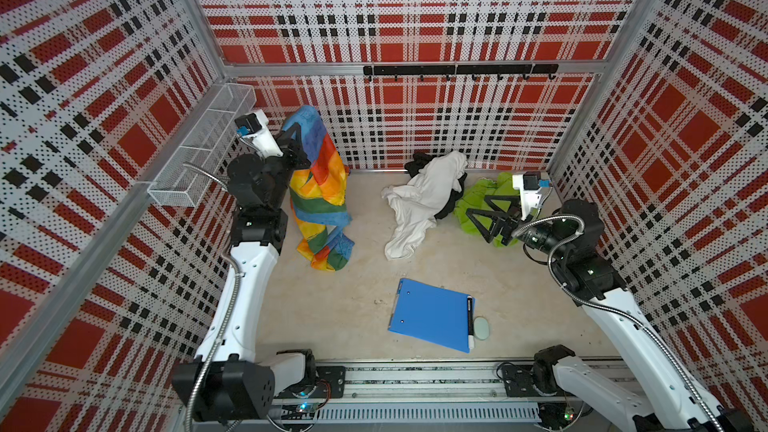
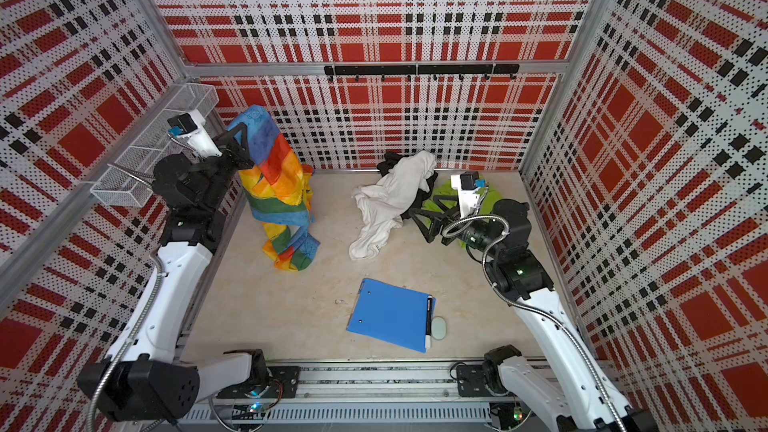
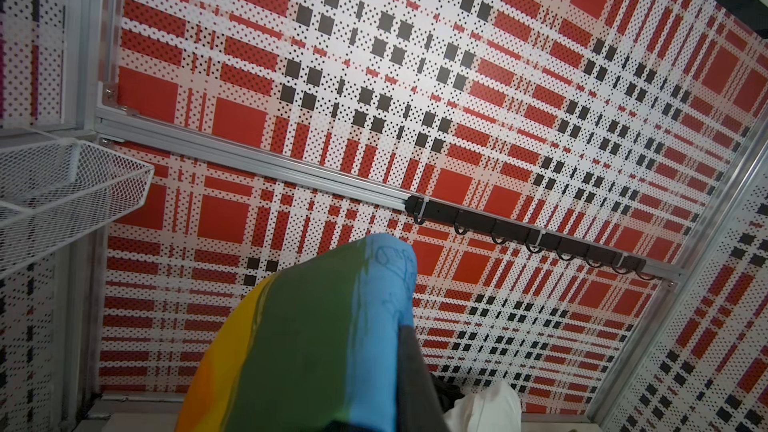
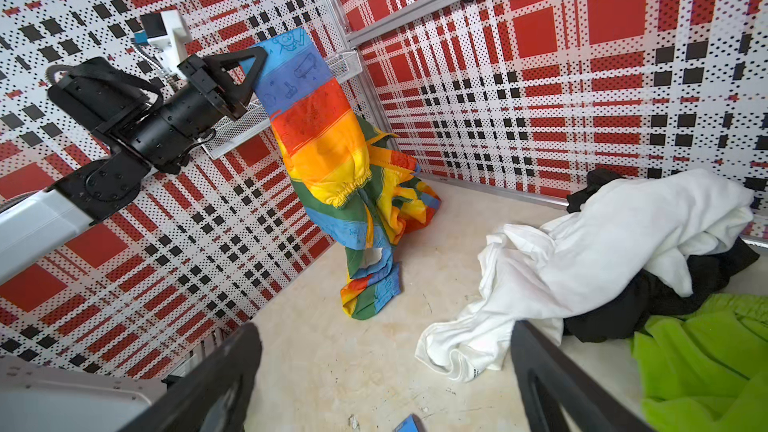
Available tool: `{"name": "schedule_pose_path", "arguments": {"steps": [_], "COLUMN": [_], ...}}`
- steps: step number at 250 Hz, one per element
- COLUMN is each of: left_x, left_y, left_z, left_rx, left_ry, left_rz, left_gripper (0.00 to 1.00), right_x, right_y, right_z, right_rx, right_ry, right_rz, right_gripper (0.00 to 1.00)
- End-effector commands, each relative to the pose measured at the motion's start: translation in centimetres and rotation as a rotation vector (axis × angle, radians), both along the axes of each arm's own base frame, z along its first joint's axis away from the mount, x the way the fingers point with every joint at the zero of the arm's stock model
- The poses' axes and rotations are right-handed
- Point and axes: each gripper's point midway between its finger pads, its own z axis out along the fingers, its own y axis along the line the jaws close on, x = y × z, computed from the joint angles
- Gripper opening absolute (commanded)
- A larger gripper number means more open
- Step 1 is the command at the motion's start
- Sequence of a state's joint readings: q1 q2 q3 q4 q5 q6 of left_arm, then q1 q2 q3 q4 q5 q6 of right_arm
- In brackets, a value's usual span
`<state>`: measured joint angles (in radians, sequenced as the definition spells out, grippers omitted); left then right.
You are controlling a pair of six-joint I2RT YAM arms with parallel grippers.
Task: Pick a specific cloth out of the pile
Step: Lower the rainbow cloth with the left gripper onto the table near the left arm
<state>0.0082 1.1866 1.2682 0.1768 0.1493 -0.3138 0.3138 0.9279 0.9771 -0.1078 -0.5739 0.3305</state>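
Note:
The cloth [image 1: 320, 184] [image 2: 276, 176], in rainbow blocks with faint drawings, hangs from my left gripper [image 1: 297, 128] [image 2: 241, 130] at the far left. The gripper is shut on its blue top edge, and the lower end rests crumpled on the table. In the left wrist view the cloth [image 3: 316, 347] drapes over the jaws, with one dark finger [image 3: 411, 380] showing. The pile [image 1: 432, 197] [image 2: 395, 193] of white, black and lime-green fabric lies at the back right. My right gripper [image 1: 478, 222] [image 2: 419, 222] [image 4: 386, 347] stands open and empty, low beside the pile, over the lime-green cloth [image 4: 706, 359].
A blue clipboard [image 1: 432, 313] with a marker [image 1: 470, 317] and a pale oval object [image 1: 482, 328] lies near the front. A white wire basket [image 1: 199, 155] hangs on the left wall close to my left arm. A black hook rail [image 1: 457, 70] runs along the back wall.

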Motion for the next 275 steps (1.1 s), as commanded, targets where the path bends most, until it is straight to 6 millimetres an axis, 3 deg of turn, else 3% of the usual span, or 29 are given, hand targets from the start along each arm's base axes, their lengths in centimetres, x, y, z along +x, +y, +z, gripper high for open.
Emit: {"name": "schedule_pose_path", "arguments": {"steps": [1, 53, 132, 169, 223, 275], "left_x": [-3.0, -1.9, 1.3, 0.6, -0.6, -0.4], "left_y": [-0.8, -0.6, 0.0, -0.5, -2.0, -3.9], "left_z": [1.9, -5.7, -14.3, -19.8, -26.0, -32.6], "left_rx": [0.079, 0.080, 0.063, 0.050, 0.054, 0.042], "left_ry": [-0.092, 0.058, 0.199, 0.283, 0.405, 0.560], "left_rz": [0.052, 0.087, 0.088, 0.103, 0.106, 0.062], "left_gripper": [0.00, 0.00, 0.00, 0.00, 0.00, 0.00], "right_x": [-0.1, 0.1, 0.2, 0.4, 0.8, 0.9], "right_y": [0.0, 0.2, 0.1, 0.2, 0.5, 0.5], "right_z": [0.3, -0.3, -0.8, -0.6, -1.3, -2.4], "right_rx": [-0.006, -0.001, -0.004, 0.011, 0.008, 0.008], "right_ry": [-0.040, -0.030, -0.024, -0.026, -0.009, 0.015], "right_rz": [-0.003, 0.002, -0.005, -0.002, 0.007, 0.003], "right_gripper": [1.00, 1.00, 1.00, 1.00, 1.00, 1.00]}}
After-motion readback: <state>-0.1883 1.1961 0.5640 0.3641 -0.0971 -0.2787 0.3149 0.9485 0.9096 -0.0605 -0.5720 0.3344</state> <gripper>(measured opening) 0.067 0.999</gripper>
